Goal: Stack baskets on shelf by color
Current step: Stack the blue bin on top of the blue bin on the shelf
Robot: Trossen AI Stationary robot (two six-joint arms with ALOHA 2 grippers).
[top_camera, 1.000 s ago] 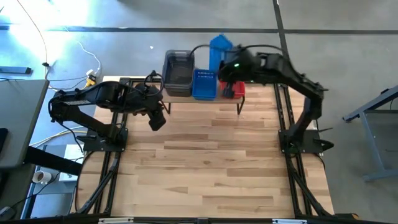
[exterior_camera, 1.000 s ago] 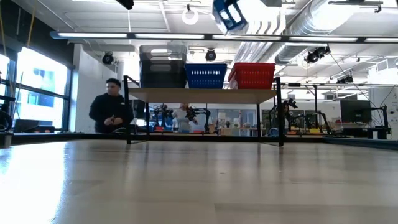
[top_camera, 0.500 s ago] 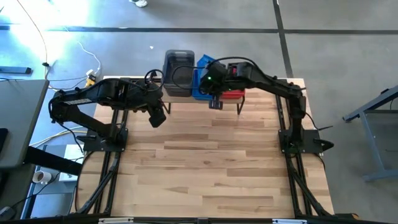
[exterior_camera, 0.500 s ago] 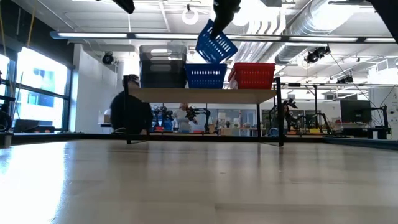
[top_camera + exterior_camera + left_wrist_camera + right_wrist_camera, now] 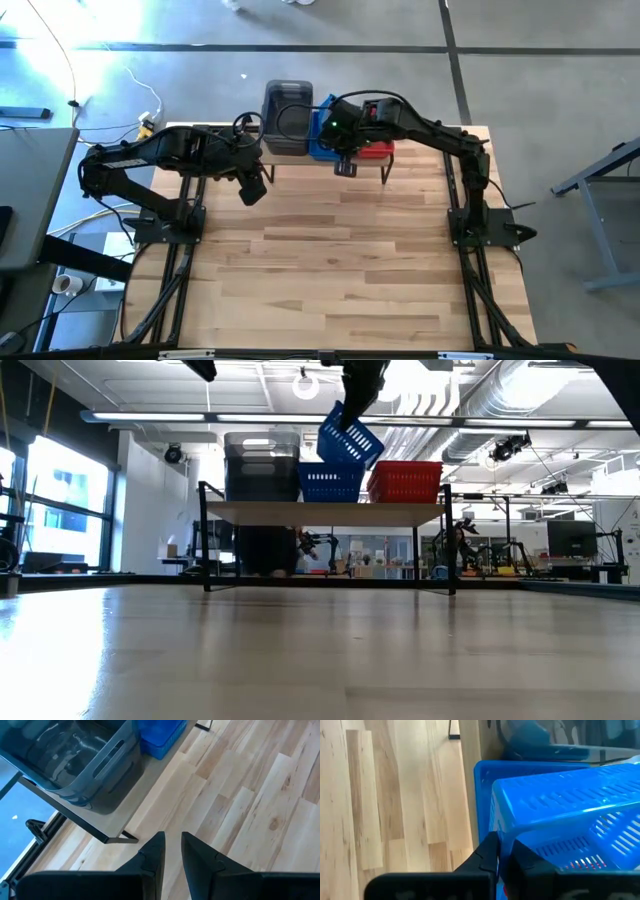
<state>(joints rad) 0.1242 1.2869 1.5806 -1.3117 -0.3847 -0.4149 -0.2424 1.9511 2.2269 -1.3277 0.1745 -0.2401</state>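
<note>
Going from left to right, the left gripper (image 5: 254, 190) hangs over the table (image 5: 330, 280) in front of the shelf (image 5: 325, 512), and its fingers (image 5: 152, 855) are nearly closed with only a thin gap and nothing between them. On the left part of the shelf stands the grey stack (image 5: 261, 465), seen from the left wrist as a smoky tub (image 5: 75, 760). In the middle of the shelf stands the blue stack (image 5: 330, 482). The right gripper (image 5: 504, 857) is just above it and pinches the rim of one more blue basket (image 5: 349, 437) between its fingers (image 5: 487, 855). This held basket is tilted, with its lower corner touching or almost touching the blue stack; I cannot tell which. Its wall goes out from the fingers over the open blue stack below. On the right part of the shelf stands the red stack (image 5: 406, 481), just beside the blue one.
</note>
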